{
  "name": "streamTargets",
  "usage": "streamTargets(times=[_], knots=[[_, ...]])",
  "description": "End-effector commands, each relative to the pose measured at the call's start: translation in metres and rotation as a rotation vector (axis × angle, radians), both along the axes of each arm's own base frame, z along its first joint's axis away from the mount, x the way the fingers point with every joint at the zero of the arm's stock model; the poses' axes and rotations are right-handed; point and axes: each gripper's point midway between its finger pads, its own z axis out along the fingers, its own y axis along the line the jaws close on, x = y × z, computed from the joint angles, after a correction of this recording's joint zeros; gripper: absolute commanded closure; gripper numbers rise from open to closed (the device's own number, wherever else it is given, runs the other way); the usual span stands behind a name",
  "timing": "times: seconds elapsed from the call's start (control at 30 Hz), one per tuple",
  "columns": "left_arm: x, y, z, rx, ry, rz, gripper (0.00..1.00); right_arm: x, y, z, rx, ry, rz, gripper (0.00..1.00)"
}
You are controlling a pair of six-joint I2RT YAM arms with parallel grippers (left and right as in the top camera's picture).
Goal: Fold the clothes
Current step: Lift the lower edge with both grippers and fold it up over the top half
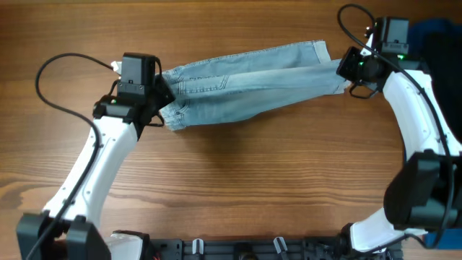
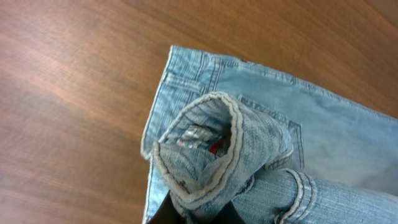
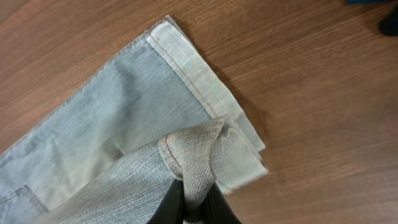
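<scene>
Looks like a robotics lab bench: wood-grain worktop (image 1: 238, 180), two white cabled arms (image 1: 101, 155) based at worktop's near edge, black mounting rail (image 1: 238, 249) there.

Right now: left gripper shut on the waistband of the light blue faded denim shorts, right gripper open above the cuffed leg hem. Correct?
One error: the right gripper is shut on the cuffed leg hem, not open above it; the right wrist view shows the pinch. The left gripper is shut on the waistband of the shorts, as stated.

I see a brown wooden table (image 1: 238, 180). The light blue shorts (image 1: 245, 83) lie stretched across it. Some dark blue cloth (image 1: 439, 35) sits at its right edge.
</scene>
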Motion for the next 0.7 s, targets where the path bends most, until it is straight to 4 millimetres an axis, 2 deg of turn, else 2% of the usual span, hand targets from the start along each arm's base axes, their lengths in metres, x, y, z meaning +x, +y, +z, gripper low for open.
streamTargets(times=[0.0, 0.17, 0.27, 0.3, 0.33, 0.37, 0.43, 0.53, 0.57, 0.63, 0.67], knots=[[0.021, 0.015, 0.000, 0.057, -0.039, 0.045, 0.96, 0.015, -0.013, -0.011, -0.055, 0.000, -0.021, 0.96], [0.033, 0.014, -0.017, 0.058, -0.032, 0.044, 0.95, 0.028, -0.014, -0.030, -0.055, -0.008, -0.021, 0.96], [0.041, 0.012, -0.025, 0.057, -0.036, 0.044, 0.92, 0.039, -0.015, -0.034, -0.057, -0.037, -0.021, 0.95], [0.043, 0.012, -0.028, 0.057, -0.037, 0.044, 0.90, 0.044, -0.014, -0.036, -0.058, -0.050, -0.018, 0.94], [0.045, 0.012, -0.030, 0.057, -0.037, 0.044, 0.81, 0.046, -0.014, -0.036, -0.058, -0.060, -0.019, 0.90], [0.048, 0.011, -0.034, 0.057, -0.037, 0.044, 0.67, 0.050, -0.012, -0.038, -0.059, -0.069, -0.015, 0.89], [0.051, 0.011, -0.042, 0.058, -0.031, 0.044, 0.63, 0.057, -0.009, -0.041, -0.061, -0.089, -0.008, 0.85], [0.056, 0.010, -0.050, 0.058, -0.030, 0.044, 0.50, 0.066, -0.005, -0.041, -0.063, -0.120, 0.002, 0.58], [0.059, 0.010, -0.051, 0.057, -0.038, 0.044, 0.46, 0.070, -0.002, -0.041, -0.063, -0.135, 0.006, 0.44], [0.065, 0.009, -0.047, 0.059, -0.070, 0.034, 0.45, 0.079, 0.003, -0.040, -0.063, -0.173, 0.020, 0.13], [0.070, 0.007, -0.043, 0.066, -0.093, 0.016, 0.44, 0.083, 0.007, -0.037, -0.062, -0.195, 0.046, 0.06]])
